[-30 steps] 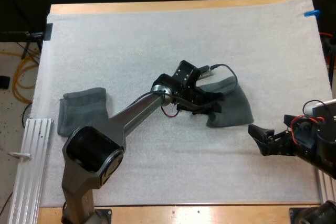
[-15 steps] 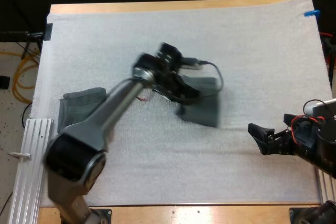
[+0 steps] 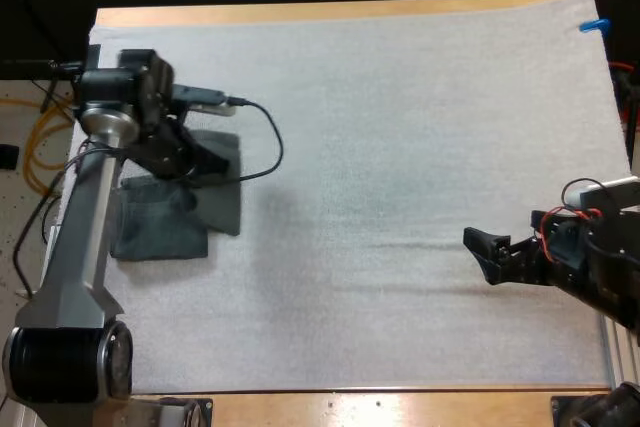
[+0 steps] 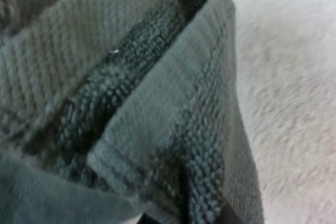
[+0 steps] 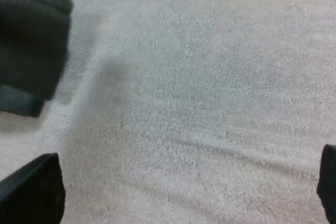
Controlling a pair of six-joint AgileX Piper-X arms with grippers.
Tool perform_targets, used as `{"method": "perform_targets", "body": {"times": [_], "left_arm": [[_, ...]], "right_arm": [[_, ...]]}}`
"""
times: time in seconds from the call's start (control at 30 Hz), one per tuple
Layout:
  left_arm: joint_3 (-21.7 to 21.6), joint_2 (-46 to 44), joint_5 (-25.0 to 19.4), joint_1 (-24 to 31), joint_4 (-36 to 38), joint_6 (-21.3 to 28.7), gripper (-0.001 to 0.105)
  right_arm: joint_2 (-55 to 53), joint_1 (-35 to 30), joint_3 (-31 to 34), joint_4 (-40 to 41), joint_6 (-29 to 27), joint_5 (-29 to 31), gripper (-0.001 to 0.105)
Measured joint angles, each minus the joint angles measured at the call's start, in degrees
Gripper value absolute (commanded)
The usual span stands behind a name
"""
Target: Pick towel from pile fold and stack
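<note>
A folded dark grey-green towel (image 3: 226, 199) hangs from my left gripper (image 3: 197, 163), which is shut on its upper edge at the left side of the mat. The towel partly overlaps a folded towel (image 3: 150, 232) lying flat on the mat below it. Up close, the held towel (image 4: 173, 103) shows its doubled edges and ribbed weave. My right gripper (image 3: 490, 252) stands open high over the bare mat at the right, its fingers far apart. From there the held towel (image 5: 29, 40) appears far off across the mat.
The white mat (image 3: 380, 127) covers nearly the whole wooden table. A metal rail (image 3: 40, 297) runs along the table's left edge, close to the folded towel.
My left arm has swung from the mat's middle to its left side, carrying the towel over to the folded towel. My right gripper has shifted slightly left.
</note>
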Motion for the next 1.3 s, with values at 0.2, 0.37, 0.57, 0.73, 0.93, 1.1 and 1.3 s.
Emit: {"method": "perform_targets", "body": {"times": [0.2,0.37,0.57,0.73,0.93,1.1,1.3], "left_arm": [[2.79,0.00,0.00,5.99,0.17,0.30,0.000],[4.50,0.14,-3.86,9.87,-1.95,0.30,0.000],[4.83,0.14,-4.98,12.84,-4.50,1.44,0.000],[5.31,1.06,-5.57,13.25,-5.07,2.40,0.013],[5.31,2.85,-10.51,13.25,-5.19,2.46,0.035],[5.31,2.92,-21.71,13.25,-5.49,1.49,0.035],[4.12,2.36,-23.91,13.12,-5.05,0.64,0.035]], "right_arm": [[0.10,0.00,0.00,-0.15,0.00,0.00,0.095],[0.10,0.00,0.00,-1.79,0.00,-2.75,0.095],[0.10,0.00,0.00,-5.53,0.00,-9.62,0.095],[0.10,0.00,0.00,-8.29,0.20,-14.19,0.095],[0.10,0.00,0.00,-8.43,1.03,-15.02,0.095],[0.10,0.00,0.00,-8.43,1.03,-15.33,0.095],[0.10,0.00,0.00,-8.43,1.03,-15.33,0.095]]}}
